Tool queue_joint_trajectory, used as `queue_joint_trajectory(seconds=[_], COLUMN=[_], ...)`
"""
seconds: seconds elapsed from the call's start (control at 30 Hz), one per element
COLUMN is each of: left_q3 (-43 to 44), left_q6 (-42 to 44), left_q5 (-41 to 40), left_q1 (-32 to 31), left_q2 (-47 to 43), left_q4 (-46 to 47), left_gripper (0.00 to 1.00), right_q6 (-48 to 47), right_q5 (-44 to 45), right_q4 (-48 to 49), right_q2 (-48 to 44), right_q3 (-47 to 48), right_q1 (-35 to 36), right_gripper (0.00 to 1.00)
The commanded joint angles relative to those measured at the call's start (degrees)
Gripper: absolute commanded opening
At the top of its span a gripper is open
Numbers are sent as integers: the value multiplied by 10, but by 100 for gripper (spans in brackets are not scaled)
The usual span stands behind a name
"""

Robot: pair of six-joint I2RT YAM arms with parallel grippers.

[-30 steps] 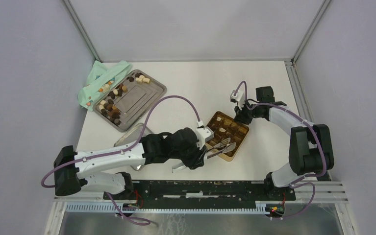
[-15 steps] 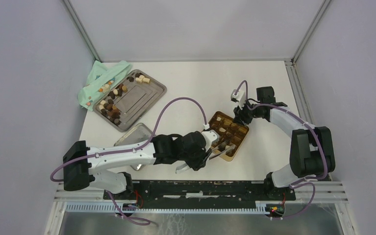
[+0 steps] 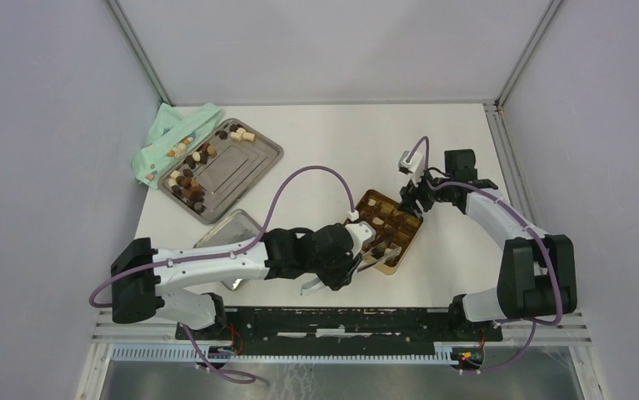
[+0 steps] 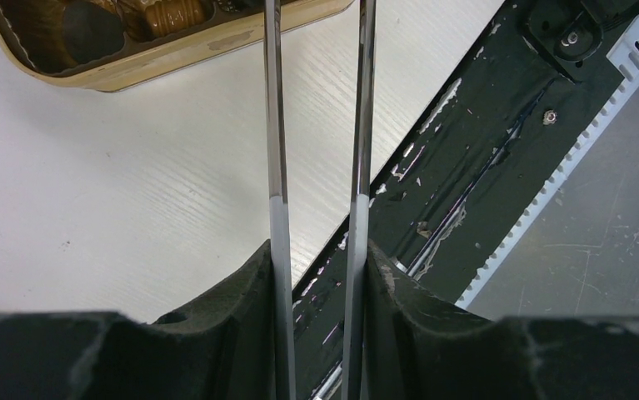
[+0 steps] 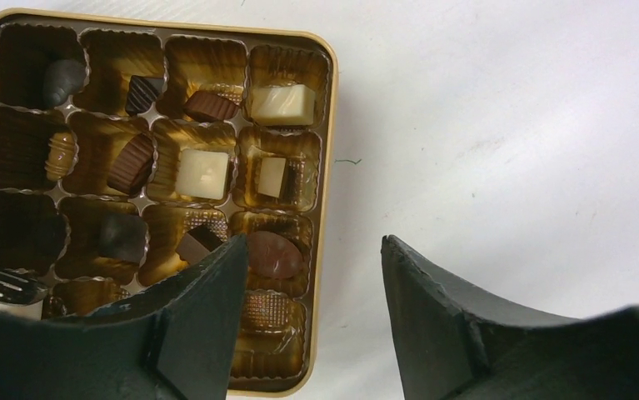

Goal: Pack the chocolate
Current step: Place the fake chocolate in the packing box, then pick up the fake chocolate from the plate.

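My right tool [image 5: 312,248] has just spread wide and holds nothing. It hangs over the right rim of the gold tin [image 5: 330,125], so I judge the tin is now free on the desk. My left tool [image 4: 317,267], still clamped on the tongs [image 4: 276,125], has pushed their tips into the near cells. Chocolate [image 5: 203,173] sits in most cells, and more waits on the tray [image 3: 241,167]. I cannot tell whether the tongs carry a piece.

The tongs [image 4: 275,167] were polished, mirror-bright metal. The tin [image 5: 322,208] had a satin gold rim; its liner [image 5: 16,146] was glossy, crinkled brown plastic. The table [image 5: 507,125] was white, matt and finely ribbed. The tray [image 3: 241,171] was shiny metal. The right end effector [image 5: 316,243] was matt black plastic.
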Motion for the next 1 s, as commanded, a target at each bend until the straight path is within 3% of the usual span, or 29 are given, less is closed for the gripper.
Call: queue_joint_trajectory(seconds=[0.0,0.27,0.67,0.8,0.97], left_q3=[28,30,49,42,20], left_q6=[3,4,-5,1,32], left_q5=[-3,-5,-32,-3,52], left_q1=[-6,-6,12,103,317], left_q2=[1,-6,-68,-110,-145], left_q4=[24,24,37,34,36], left_gripper=[41,49,47,47,47], right_q6=[11,14,15,15,11], right_q5=[-25,-52,-100,-123,-141], right_q4=[22,26,28,31,28], right_q2=[-28,-43,-74,-87,-97], right_q3=[-13,-26,-38,-48,-54], right_q1=[-17,-43,-79,-103,-124], right_gripper=[67,68,68,68,68])
